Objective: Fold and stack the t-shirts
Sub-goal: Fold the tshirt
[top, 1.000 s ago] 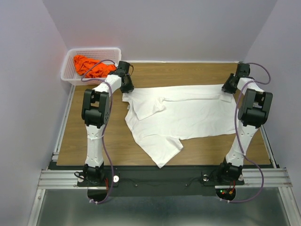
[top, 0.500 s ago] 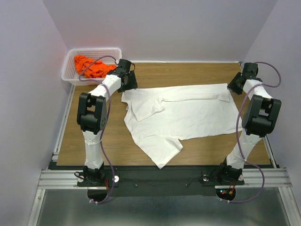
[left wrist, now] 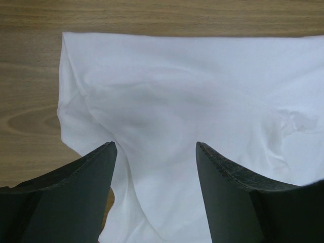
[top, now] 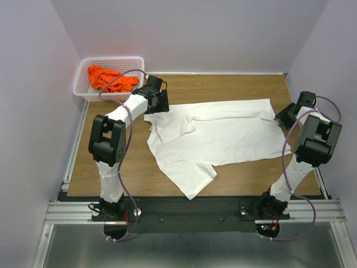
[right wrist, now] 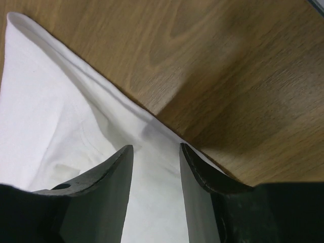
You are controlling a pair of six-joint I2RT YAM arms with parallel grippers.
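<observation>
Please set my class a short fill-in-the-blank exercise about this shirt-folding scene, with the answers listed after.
1. The orange t-shirt lies bunched in the white ____ at the far left corner.
2. The white t-shirt lies spread on the wooden ____.
3. The left gripper and the right gripper both have their jaws ____, gripping nothing.
Missing words: basket, table, open.

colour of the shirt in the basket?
The shirt is bright orange; top view shows it best.
</observation>
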